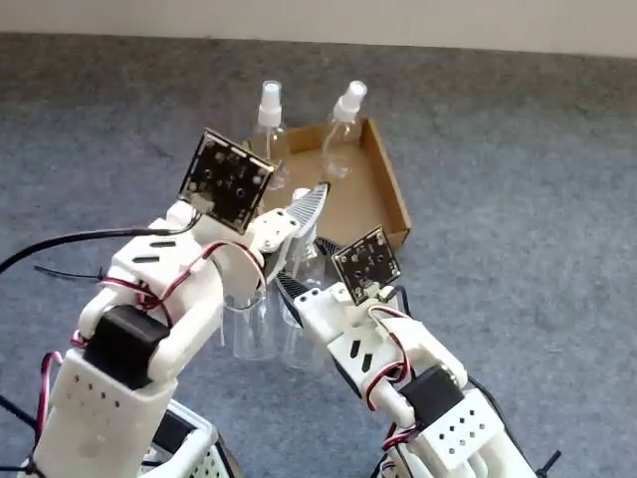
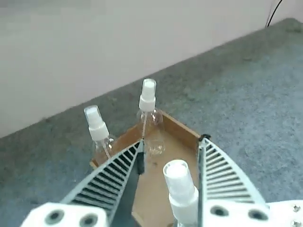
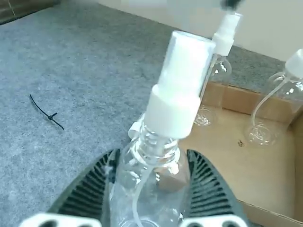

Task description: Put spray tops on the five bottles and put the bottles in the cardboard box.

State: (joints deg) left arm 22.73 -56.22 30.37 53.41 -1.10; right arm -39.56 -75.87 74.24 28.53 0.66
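You're working under soft, even light, and nothing is dim. In the high view the grey carpet [image 1: 518, 149] is lit flat from edge to edge. The white arm shells [image 1: 164, 299] throw only a faint, smudged shadow straight beneath them, so the light comes from above. The floor of the cardboard box [image 1: 390, 189] carries equally weak shadows. In the left wrist view the pale wall [image 2: 94, 47] is bright and featureless. In the right wrist view the spray top [image 3: 182, 80] is nearly bleached on its lit side, and small glints sit on the neck of the clear bottle [image 3: 151, 146].
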